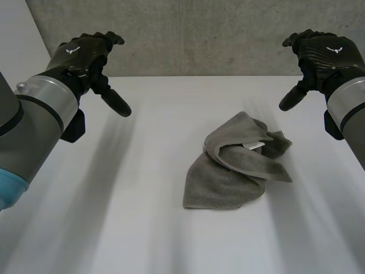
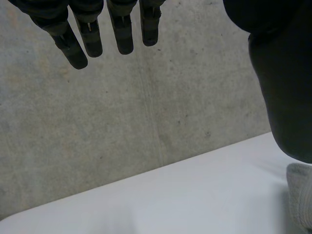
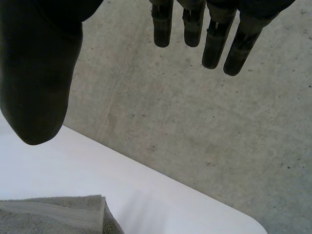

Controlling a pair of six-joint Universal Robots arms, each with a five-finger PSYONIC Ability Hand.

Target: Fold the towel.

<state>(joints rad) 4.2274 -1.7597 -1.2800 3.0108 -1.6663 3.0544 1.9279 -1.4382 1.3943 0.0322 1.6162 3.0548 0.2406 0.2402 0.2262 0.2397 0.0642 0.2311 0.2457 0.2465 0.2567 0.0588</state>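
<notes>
A grey towel (image 1: 239,164) lies crumpled on the white table (image 1: 142,228), right of the middle, with a white label showing on its upper fold. My left hand (image 1: 85,54) hangs open above the table's far left, well clear of the towel. My right hand (image 1: 322,54) is held open above the far right, also apart from it. In the left wrist view the fingers (image 2: 122,34) are straight and the thumb (image 2: 285,83) stands off, with a towel edge (image 2: 300,195) beyond it. Below the thumb in the right wrist view lies a towel corner (image 3: 58,214).
A grey concrete wall (image 1: 199,34) rises right behind the table's far edge. Bare white tabletop spreads to the left of the towel and in front of it.
</notes>
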